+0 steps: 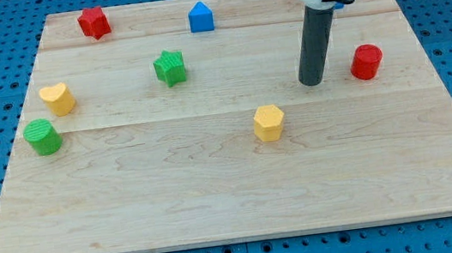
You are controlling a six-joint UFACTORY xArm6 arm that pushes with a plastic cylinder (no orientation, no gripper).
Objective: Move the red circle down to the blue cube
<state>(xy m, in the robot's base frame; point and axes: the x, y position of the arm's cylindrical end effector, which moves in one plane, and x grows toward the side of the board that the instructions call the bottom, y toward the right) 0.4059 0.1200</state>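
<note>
The red circle [366,62] is a short red cylinder at the view's right, on the wooden board [233,186]. The blue cube [200,17] sits near the view's top, mostly hidden behind the arm's head, slightly to the left of and above the red circle. My tip [313,82] rests on the board just left of the red circle, a small gap apart from it. The dark rod rises from the tip to the arm's head at the view's top right.
A red star [93,23] lies at top left. A green star [170,68] is left of centre. A yellow heart [58,99] and a green cylinder [42,137] are at the left. A yellow hexagon [268,123] lies below centre.
</note>
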